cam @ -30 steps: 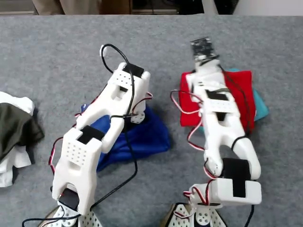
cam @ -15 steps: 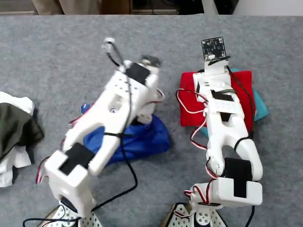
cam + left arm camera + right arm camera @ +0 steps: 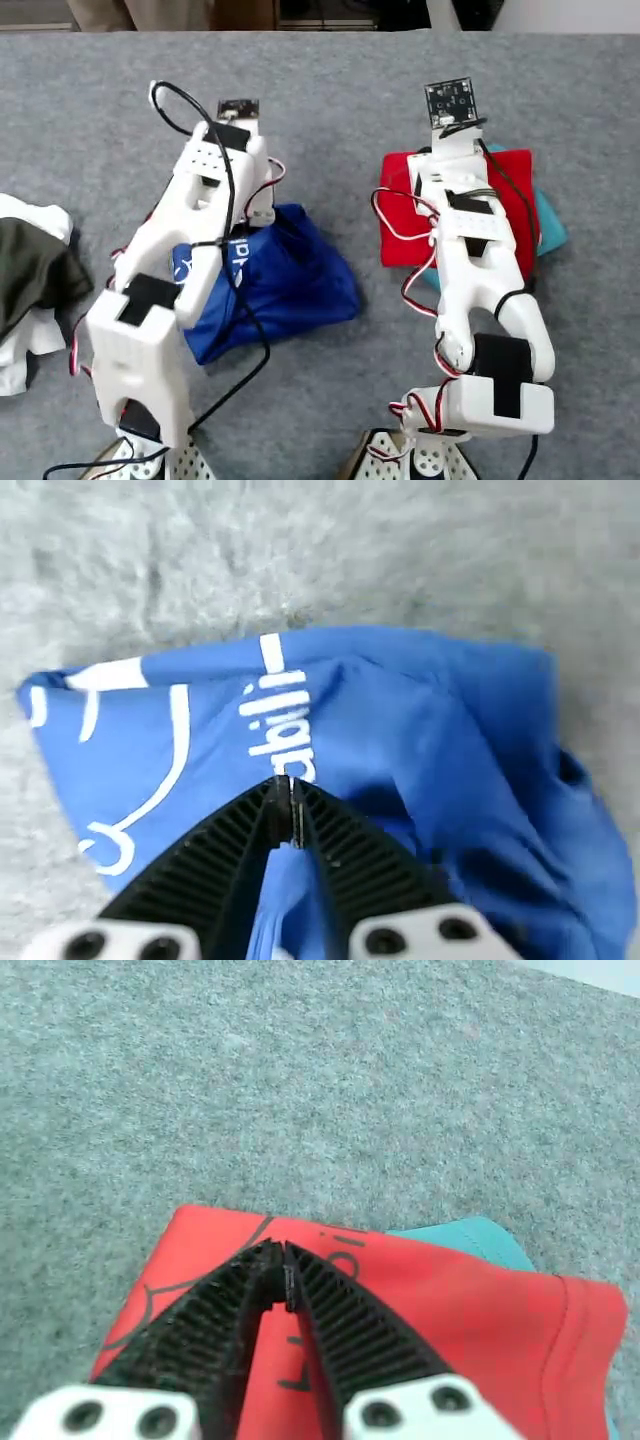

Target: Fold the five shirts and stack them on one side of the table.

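Note:
A crumpled blue shirt (image 3: 300,275) with white print lies at the table's middle left. My left gripper (image 3: 288,795) is shut, its tips pinching the blue shirt (image 3: 450,740) near the print. On the right lies a folded red shirt (image 3: 510,190) on top of a teal shirt (image 3: 552,228). My right gripper (image 3: 283,1260) hangs shut just over the far edge of the red shirt (image 3: 450,1300), holding nothing. The teal shirt (image 3: 480,1240) peeks out behind it.
A loose pile with a dark shirt (image 3: 30,265) and a white shirt (image 3: 20,215) sits at the left edge. Grey felt (image 3: 330,90) covers the table, with bare room along the back. Both arm bases stand at the front edge.
The left arm swung up and leftward, and the blue shirt spread out toward the left with its print now showing. The right arm shifted slightly right, then held still.

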Controlling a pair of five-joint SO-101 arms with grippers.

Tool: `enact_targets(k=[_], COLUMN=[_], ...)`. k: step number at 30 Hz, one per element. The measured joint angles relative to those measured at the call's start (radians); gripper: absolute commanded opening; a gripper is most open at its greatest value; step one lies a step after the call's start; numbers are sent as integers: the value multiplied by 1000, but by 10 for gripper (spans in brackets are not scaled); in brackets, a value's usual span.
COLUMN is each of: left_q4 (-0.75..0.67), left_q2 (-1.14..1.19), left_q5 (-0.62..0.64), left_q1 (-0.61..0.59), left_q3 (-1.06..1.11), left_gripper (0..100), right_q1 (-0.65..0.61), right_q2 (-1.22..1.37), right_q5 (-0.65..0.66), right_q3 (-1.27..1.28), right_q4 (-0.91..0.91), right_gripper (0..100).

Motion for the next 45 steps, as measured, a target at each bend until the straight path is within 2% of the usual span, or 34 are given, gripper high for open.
enact_targets(k=[7, 23, 38, 42, 45], left_q4=[-8, 173, 276, 292, 295], left_q2=[60, 60, -103, -149, -186], left_q5=[12, 14, -14, -52, -77], left_q1=[29, 209, 387, 385, 321], left_q3=[6, 6, 5, -5, -49], left_gripper=[19, 19, 19, 19, 19], right_q1=[0, 0, 14, 14, 14], right_q2=[0, 0, 0, 0, 0], right_q5=[0, 0, 0, 0, 0], right_q3=[0, 0, 0, 0, 0], right_q4=[0, 0, 0, 0, 0], right_gripper=[5, 5, 5, 5, 5])
